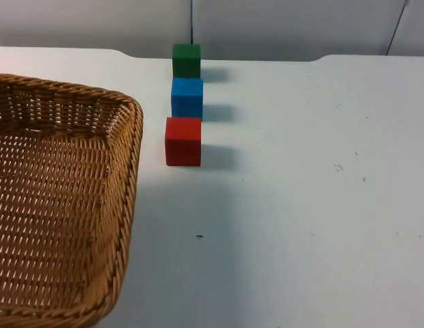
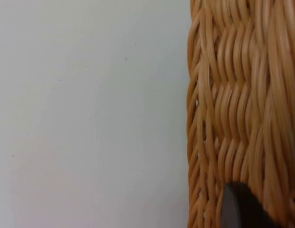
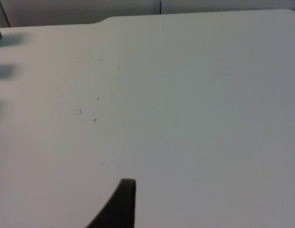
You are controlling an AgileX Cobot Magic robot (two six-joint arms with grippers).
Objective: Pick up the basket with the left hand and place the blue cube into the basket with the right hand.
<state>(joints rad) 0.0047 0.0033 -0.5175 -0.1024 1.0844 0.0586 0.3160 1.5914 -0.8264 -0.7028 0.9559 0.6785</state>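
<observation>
The basket (image 1: 61, 205) took up the table's (image 1: 301, 225) near left corner, nothing in it. The left gripper (image 2: 242, 209) sat hard against its woven wall; whether its fingers were open or closed could not be told. Beyond the basket's right rim stood three cubes in a row toward the far edge: red (image 1: 182, 141), then blue (image 1: 187, 98), then green (image 1: 186, 60). The right gripper (image 3: 121, 204) waited over bare table, its fingers' state unclear. A good lift would likely take the rim squarely and keep the basket level, clear of the cubes.
</observation>
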